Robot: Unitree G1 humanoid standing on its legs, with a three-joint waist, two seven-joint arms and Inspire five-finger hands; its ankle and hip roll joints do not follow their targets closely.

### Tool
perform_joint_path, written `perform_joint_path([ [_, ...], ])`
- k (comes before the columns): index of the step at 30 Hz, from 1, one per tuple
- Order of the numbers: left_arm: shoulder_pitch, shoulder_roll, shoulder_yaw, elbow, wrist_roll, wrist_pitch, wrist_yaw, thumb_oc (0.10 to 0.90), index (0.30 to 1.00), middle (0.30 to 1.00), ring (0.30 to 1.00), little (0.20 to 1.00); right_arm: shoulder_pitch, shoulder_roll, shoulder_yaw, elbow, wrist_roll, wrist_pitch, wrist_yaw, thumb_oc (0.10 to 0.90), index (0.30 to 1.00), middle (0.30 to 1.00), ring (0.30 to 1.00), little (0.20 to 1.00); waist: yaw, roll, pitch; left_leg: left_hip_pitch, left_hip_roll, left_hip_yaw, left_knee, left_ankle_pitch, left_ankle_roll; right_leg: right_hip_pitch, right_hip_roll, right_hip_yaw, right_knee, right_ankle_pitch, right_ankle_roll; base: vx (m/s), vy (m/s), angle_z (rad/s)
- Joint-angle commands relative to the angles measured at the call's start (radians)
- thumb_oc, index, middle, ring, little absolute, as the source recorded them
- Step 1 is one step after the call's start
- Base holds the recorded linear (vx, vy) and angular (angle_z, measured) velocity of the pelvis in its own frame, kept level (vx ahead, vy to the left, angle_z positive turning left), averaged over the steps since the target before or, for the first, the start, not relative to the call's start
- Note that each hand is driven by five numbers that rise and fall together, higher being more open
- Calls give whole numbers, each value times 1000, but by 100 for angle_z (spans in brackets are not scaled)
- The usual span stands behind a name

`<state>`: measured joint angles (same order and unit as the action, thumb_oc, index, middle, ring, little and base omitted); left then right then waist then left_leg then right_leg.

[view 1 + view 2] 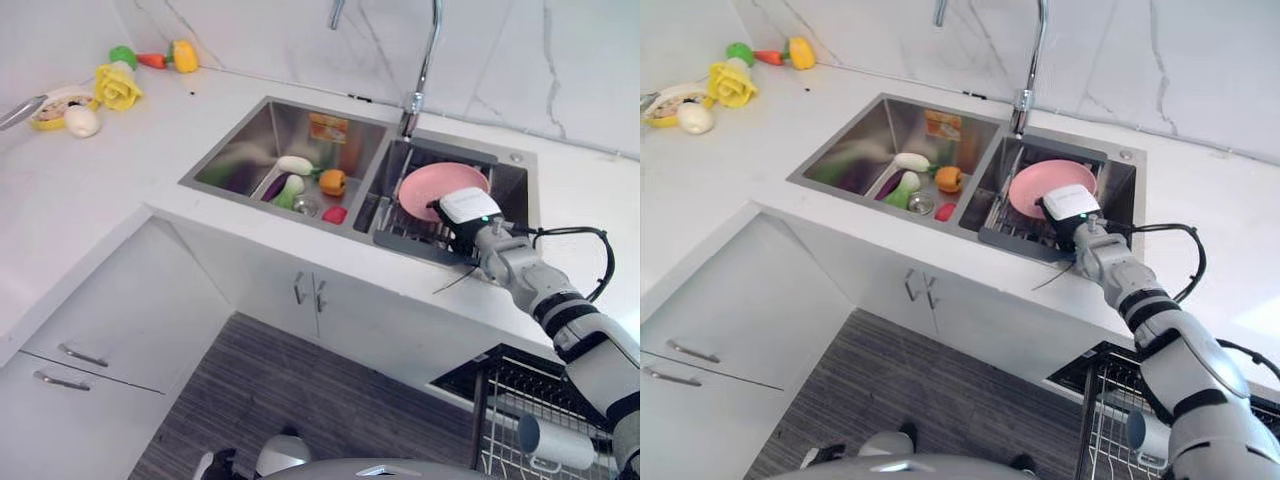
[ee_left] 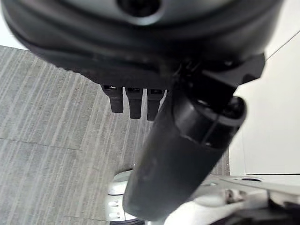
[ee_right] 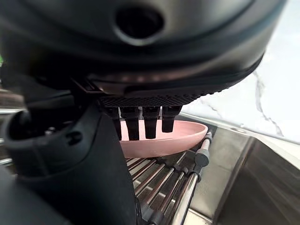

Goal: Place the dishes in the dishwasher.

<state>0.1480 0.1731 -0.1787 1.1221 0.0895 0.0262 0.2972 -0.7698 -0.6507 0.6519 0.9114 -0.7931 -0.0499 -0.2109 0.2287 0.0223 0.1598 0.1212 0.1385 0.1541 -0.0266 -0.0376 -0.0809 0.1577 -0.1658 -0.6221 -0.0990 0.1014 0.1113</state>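
The pink plate (image 1: pixel 440 188) lies tilted in the right basin of the sink (image 1: pixel 232 152), resting on a wire rack (image 1: pixel 408 228) with metal bars. The right hand (image 1: pixel 462 215) is positioned at the plate's 5 o'clock edge, reaching in over the front rim of the basin. In the right wrist view the fingers (image 3: pixel 151 123) extend straight and side by side, their tips directly over the near rim of the plate; whether they touch it cannot be told. The thumb stands apart from the fingers and holds nothing.

The left hand (image 2: pixel 140 70) hangs above the grey striped floor (image 2: pixel 51 122). Its fingers (image 2: pixel 135 104) are relaxed and grip nothing.

The left basin holds several toy foods: a white and green piece (image 1: pixel 294 166), a purple and green piece (image 1: pixel 288 190), an orange pepper (image 1: pixel 333 181) and a small red piece (image 1: pixel 335 214), with the drain (image 1: pixel 306 205) among them. The tap (image 1: pixel 424 62) rises at the 12 o'clock side of the sink, between the two basins.

On the bench (image 1: pixel 90 190), well apart from the sink toward 10 o'clock, lie a yellow flower (image 1: pixel 117 88), a white egg (image 1: pixel 82 121) and a carrot (image 1: pixel 152 60).

An open dishwasher rack (image 1: pixel 520 420) sits at 5 o'clock in the left eye view, below the bench, with a white cup (image 1: pixel 555 441) lying in it.
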Motion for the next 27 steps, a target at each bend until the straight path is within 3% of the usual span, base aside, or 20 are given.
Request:
perform_joint_path([
  [1, -29, -8, -116, -11, 0, -25, 7, 800, 900, 900, 900, 900, -163, -17, 26, 89, -73, 109, -117, 400, 300, 300, 300, 300, 23, -13, -28, -99, 52, 48, -29, 178, -87, 90, -10, 20, 37, -154, 42, -25, 10, 15],
  [5, -29, -4, -129, -34, 16, -22, 12, 800, 900, 900, 900, 900, -111, 2, -25, 114, -144, 186, -236, 400, 300, 300, 300, 300, 26, 0, -26, -98, 51, 41, -32, 181, -88, 93, -8, 14, 31, -154, 42, -15, 5, 5],
  [9, -26, 1, -126, -47, 22, -20, 13, 800, 900, 900, 900, 900, -73, -5, -58, 58, -168, 206, -279, 400, 300, 300, 300, 300, 24, 4, -26, -98, 53, 39, -32, 182, -89, 94, -7, 14, 30, -156, 41, -1, 0, 1],
  [16, -19, 21, -108, -119, 48, -13, -1, 800, 900, 900, 900, 900, 27, -109, -147, -288, -247, 202, -332, 400, 300, 300, 300, 300, 0, 12, -27, -92, 62, 46, -31, 186, -95, 95, 0, 25, 25, -165, 35, -1, -1, 1],
  [17, -15, 25, -101, -150, 56, -10, -10, 800, 900, 900, 900, 900, 54, -156, -196, -425, -259, 195, -350, 400, 300, 300, 300, 300, -17, 14, -25, -92, 64, 49, -30, 185, -96, 92, 1, 34, 24, -167, 34, 0, 0, 0],
  [19, -13, 28, -105, -151, 57, -9, -11, 800, 900, 900, 900, 900, 67, -161, -207, -438, -262, 196, -343, 400, 300, 300, 300, 300, -13, 13, -26, -92, 65, 49, -29, 185, -96, 92, 1, 34, 24, -167, 34, 0, 0, 0],
  [21, 3, 32, -88, -204, 78, -7, -34, 800, 900, 900, 900, 900, 153, -227, -329, -653, -273, 182, -361, 400, 300, 300, 300, 300, -49, 18, -22, -89, 67, 62, -25, 181, -94, 85, 2, 50, 23, -168, 34, 0, 0, 0],
  [22, 5, 37, -95, -207, 79, -5, -36, 800, 900, 900, 900, 900, 176, -231, -349, -671, -277, 182, -353, 400, 300, 300, 300, 300, -41, 16, -24, -88, 67, 63, -25, 181, -94, 85, 2, 51, 23, -168, 34, 0, 0, 0],
  [23, 18, 36, -78, -229, 95, -2, -51, 800, 900, 900, 900, 900, 253, -250, -453, -819, -252, 156, -365, 400, 300, 300, 300, 300, -74, 21, -22, -83, 68, 77, -24, 175, -88, 79, -2, 67, 23, -166, 36, 16, 25, -11],
  [27, 58, 38, -61, -270, 128, 6, -81, 800, 900, 900, 900, 900, 457, -246, -698, -1097, -184, 105, -378, 400, 300, 300, 300, 300, -139, 23, -23, -57, 64, 126, -33, 157, -73, 53, -14, 116, 25, -153, 48, 24, 38, -36],
])
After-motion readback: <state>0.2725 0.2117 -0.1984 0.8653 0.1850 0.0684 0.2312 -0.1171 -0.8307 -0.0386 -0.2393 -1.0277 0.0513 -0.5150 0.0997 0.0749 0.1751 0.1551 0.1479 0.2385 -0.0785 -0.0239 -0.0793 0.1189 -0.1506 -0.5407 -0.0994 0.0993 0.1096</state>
